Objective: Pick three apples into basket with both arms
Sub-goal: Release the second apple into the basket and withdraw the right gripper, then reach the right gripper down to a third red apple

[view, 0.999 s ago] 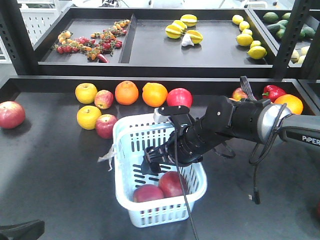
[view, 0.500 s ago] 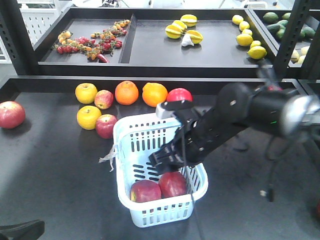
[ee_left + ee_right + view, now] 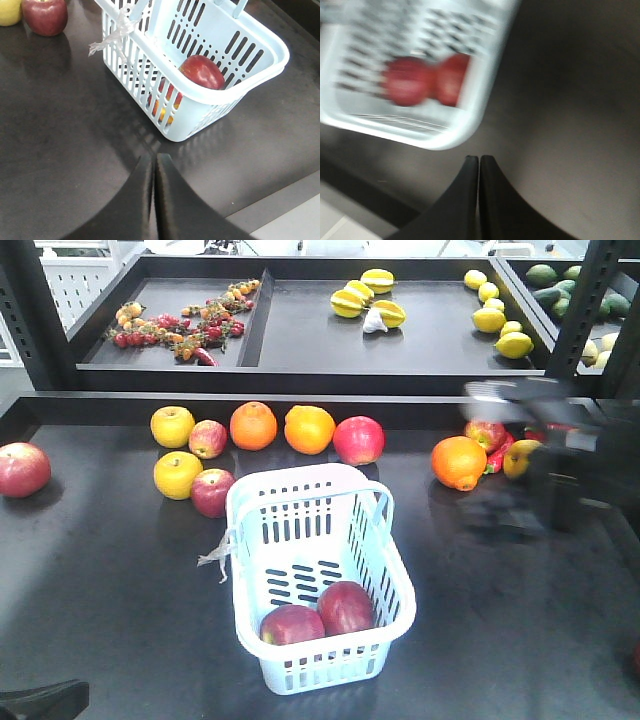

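Two apples (image 3: 318, 616) lay side by side in the near end of your basket (image 3: 250, 540). Both your left tool (image 3: 154, 162) and right tool (image 3: 478, 162) were pressed together, holding nothing, over the dark tabletop (image 3: 120, 590).

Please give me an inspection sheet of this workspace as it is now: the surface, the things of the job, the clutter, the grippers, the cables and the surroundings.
Surface: dark matte table, no spills seen.
Job's things: pale blue slotted plastic basket holds two dark red apples; more red apples outside, one beside it.
Clutter: oranges, yellow apples, red pepper partly hidden.
Grippers: left gripper shut, empty; right gripper shut, empty.
Cables: nothing seen.
Surroundings: black upper tray with lemons, small fruit.
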You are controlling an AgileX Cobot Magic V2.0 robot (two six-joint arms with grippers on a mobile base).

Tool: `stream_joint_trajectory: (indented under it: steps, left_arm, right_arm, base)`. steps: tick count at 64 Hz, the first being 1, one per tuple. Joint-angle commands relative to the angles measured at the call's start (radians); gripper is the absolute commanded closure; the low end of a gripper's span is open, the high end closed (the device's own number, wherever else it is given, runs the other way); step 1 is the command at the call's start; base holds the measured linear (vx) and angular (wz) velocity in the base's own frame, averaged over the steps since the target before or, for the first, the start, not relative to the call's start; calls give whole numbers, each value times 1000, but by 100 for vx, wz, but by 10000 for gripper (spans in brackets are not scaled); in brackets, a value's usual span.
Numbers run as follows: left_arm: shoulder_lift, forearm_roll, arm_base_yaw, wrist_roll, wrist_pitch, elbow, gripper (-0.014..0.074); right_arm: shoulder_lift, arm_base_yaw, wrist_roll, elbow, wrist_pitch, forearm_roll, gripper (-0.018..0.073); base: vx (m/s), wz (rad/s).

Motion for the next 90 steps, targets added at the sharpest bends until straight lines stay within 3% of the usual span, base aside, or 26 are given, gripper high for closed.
stream_joint_trajectory:
  steps: [1,9,15,22,28,34,42,52,73,90]
  left_arm:
    - [1,-21,-5,-7,-57,-25,603]
    - [1,-21,-5,-7,-57,-25,603]
    - [1,-21,-5,-7,-57,-25,603]
    - [1,-37,-5,-7,-57,-25,603]
    - [1,-37,-5,-7,-57,-25,603]
    - [1,-37,-5,-7,-56,-25,603]
    - [1,-37,-5,-7,-55,-25,603]
    - [1,-37,-5,-7,-54,-25,603]
    - [1,-37,-5,-7,-54,-25,603]
    - [1,-37,-5,-7,-54,-25,603]
  right_arm:
    - [-106,-153,-14,80,-38,-41,568]
    - [-161,-377,-23,190,-106,-73,568]
    - [-159,-502,-12,205,-142,-63,567]
    - [-137,-578,-23,205,-175,-61,548]
    - [-96,-591,-35,205,-184,-86,490]
    - [-42,-589,-35,184,-182,-92,366]
    - [53,-589,13,105,-133,-140,95]
    - [160,-589,103,30,-84,-230,-163]
    - [314,-589,209,17,-106,-377,-145]
    - [393,-589,243,17,-159,-388,-137]
  base:
    - [0,0]
    - [0,0]
    - [0,0]
    - [0,0]
    - [0,0]
    - [0,0]
    - [0,0]
    - [0,0]
    - [0,0]
    - [0,0]
